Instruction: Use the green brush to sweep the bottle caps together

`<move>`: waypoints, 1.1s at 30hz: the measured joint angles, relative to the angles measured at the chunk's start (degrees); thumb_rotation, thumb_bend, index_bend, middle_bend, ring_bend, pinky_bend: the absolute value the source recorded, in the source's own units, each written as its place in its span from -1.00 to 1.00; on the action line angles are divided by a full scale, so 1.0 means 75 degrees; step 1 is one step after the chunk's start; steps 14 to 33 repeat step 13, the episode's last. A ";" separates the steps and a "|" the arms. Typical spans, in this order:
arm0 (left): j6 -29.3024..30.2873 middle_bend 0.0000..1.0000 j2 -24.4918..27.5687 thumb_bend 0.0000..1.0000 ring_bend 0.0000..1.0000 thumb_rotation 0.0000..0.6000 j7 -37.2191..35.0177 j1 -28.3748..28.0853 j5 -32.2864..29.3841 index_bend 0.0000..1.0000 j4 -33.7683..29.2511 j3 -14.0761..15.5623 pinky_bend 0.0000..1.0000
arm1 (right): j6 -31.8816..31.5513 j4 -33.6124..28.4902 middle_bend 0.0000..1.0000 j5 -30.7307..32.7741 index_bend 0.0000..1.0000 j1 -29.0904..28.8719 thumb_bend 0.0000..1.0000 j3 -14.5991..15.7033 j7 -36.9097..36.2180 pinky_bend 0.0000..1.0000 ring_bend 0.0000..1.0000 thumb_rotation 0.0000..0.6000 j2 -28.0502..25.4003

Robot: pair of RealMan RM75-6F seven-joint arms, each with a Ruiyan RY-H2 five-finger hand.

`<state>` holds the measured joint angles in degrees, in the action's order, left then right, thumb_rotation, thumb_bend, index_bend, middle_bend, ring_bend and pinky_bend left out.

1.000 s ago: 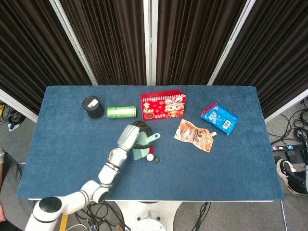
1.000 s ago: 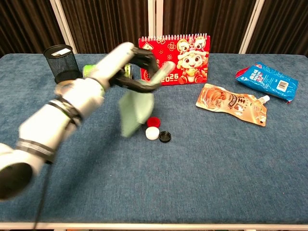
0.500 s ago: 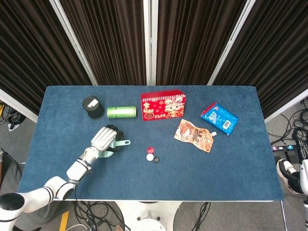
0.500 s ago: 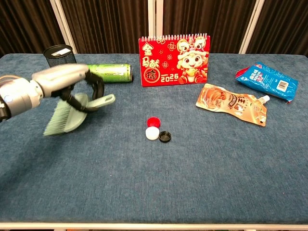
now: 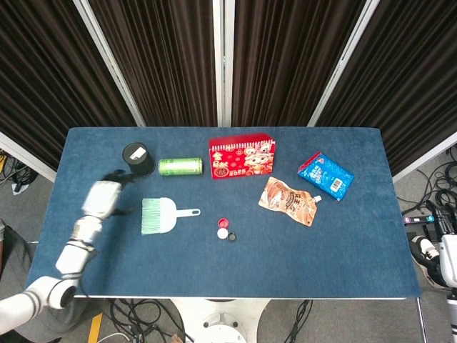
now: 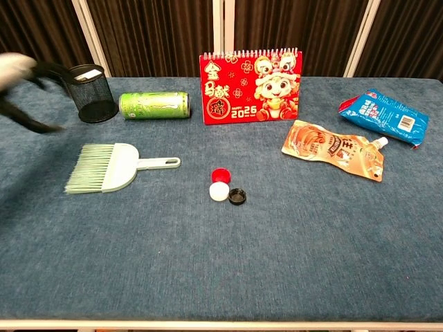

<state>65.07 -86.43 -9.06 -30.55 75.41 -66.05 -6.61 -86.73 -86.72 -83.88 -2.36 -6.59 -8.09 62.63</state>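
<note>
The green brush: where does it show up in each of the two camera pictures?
Head view: the green brush lies left of centre on the table, bristles pointing left, handle pointing right toward the bottle caps.
Chest view: the green brush lies at the left, handle again pointing toward the bottle caps.
Shared landmark: the green can lies just behind the brush in both views.
</note>
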 measured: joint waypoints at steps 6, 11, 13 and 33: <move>0.1375 -0.40 0.0651 -0.68 -0.71 1.00 0.0593 0.1203 -0.0418 -0.51 -0.0472 -0.0030 -0.59 | 0.0213 0.0017 -0.72 -0.0070 -0.96 -0.0143 -0.52 0.0032 -0.0183 -0.98 -1.00 1.00 -0.0036; 0.2305 -0.40 0.1114 -0.68 -0.71 1.00 0.1009 0.2090 -0.0473 -0.49 -0.1422 0.0190 -0.60 | 0.0088 -0.0073 -0.72 -0.0124 -0.95 -0.0151 -0.51 0.0001 -0.0063 -0.98 -1.00 1.00 -0.0005; 0.2605 -0.40 0.1310 -0.68 -0.71 1.00 0.1236 0.2363 -0.0416 -0.47 -0.1930 0.0341 -0.61 | 0.0079 -0.0128 -0.72 -0.0221 -0.95 -0.0160 -0.51 0.0050 0.0025 -0.98 -1.00 1.00 0.0014; 0.2605 -0.40 0.1310 -0.68 -0.71 1.00 0.1236 0.2363 -0.0416 -0.47 -0.1930 0.0341 -0.61 | 0.0079 -0.0128 -0.72 -0.0221 -0.95 -0.0160 -0.51 0.0050 0.0025 -0.98 -1.00 1.00 0.0014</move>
